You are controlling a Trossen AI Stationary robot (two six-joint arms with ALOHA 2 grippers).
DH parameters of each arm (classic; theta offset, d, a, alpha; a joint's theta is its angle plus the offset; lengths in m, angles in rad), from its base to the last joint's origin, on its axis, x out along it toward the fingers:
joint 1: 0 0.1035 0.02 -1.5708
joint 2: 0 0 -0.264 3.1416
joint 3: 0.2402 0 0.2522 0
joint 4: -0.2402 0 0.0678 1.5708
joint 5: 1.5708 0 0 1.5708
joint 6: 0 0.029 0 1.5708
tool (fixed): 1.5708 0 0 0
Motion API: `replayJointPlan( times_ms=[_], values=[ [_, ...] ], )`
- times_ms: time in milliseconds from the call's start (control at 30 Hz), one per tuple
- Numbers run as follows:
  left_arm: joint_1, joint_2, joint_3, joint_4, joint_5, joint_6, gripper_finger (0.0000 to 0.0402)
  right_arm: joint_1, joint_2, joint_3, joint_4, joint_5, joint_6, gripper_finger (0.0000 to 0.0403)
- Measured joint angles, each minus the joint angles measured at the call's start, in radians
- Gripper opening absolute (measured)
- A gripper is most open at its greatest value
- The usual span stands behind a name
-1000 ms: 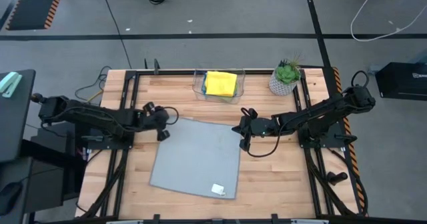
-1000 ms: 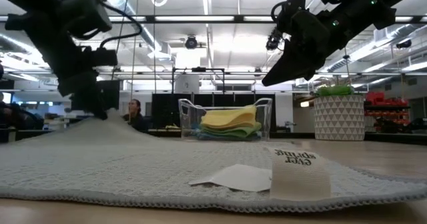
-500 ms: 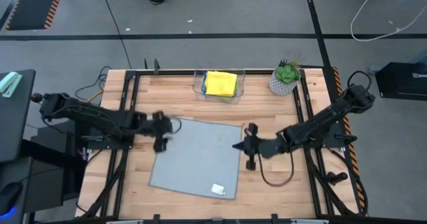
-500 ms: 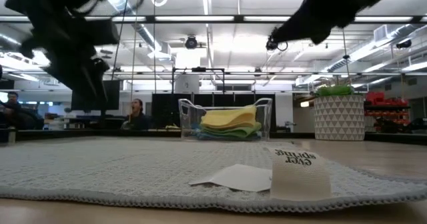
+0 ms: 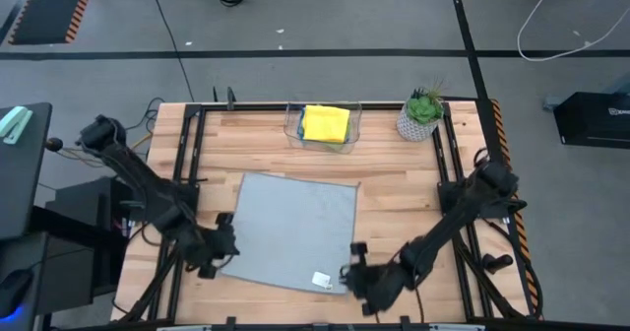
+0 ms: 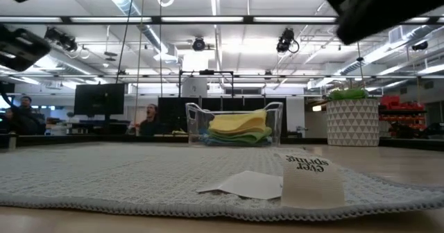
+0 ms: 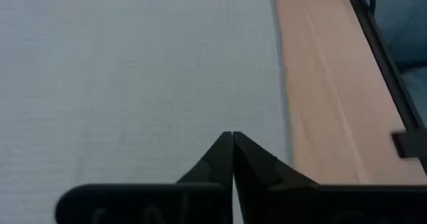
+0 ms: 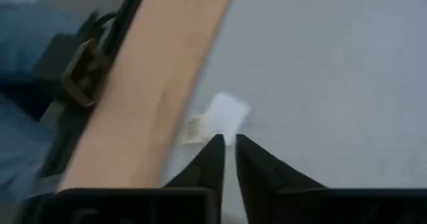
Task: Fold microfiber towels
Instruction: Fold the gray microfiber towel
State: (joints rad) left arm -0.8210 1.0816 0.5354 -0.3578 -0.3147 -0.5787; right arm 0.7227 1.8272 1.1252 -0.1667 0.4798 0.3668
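Note:
A grey microfiber towel [image 5: 290, 231] lies spread flat on the wooden table, a white label [image 5: 322, 280] at its near right corner. My left gripper [image 5: 219, 255] hangs shut over the towel's near left corner, close to the left edge [image 7: 277, 84]. My right gripper [image 5: 354, 274] hangs over the near right corner with a narrow gap between its fingertips [image 8: 229, 139], just short of the label [image 8: 225, 112]. Neither gripper shows at cloth level in the low view. More folded towels, a yellow one [image 5: 326, 123] on top, sit in a clear bin.
The clear bin [image 5: 295, 134] stands at the far middle of the table, and a potted plant [image 5: 421, 114] at the far right. Black frame rails [image 5: 182, 173] run along both sides. Bare wood shows left and right of the towel. A person [image 6: 147, 115] sits in the room behind.
Both grippers have swung from the towel's far corners toward the table's near edge, to its near corners. My left gripper has let go of the far left corner, which stood raised a second ago and now lies flat. The rest of the towel has stayed in place.

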Motion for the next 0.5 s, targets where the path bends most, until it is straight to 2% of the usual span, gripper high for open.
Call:
replayJointPlan(
  times_ms=[100, 167, 367, 500],
  values=[
    [-0.068, 0.052, 0.0, 0.014, -0.031, -0.077, 0.0008, 0.039, 0.071, 0.09, -0.087, -0.006, 0.041, 0.0075],
    [-0.088, 0.086, 0.0, 0.031, -0.032, -0.132, 0.0021, 0.057, 0.106, 0.134, -0.131, -0.007, 0.075, 0.01],
    [-0.134, 0.173, 0.07, 0.013, -0.03, -0.169, 0.0122, 0.08, 0.178, 0.201, -0.204, -0.018, 0.143, 0.0158],
    [-0.173, 0.245, 0.168, -0.145, -0.024, -0.169, 0.0184, 0.078, 0.208, 0.208, -0.209, -0.037, 0.166, 0.017]
  ],
)
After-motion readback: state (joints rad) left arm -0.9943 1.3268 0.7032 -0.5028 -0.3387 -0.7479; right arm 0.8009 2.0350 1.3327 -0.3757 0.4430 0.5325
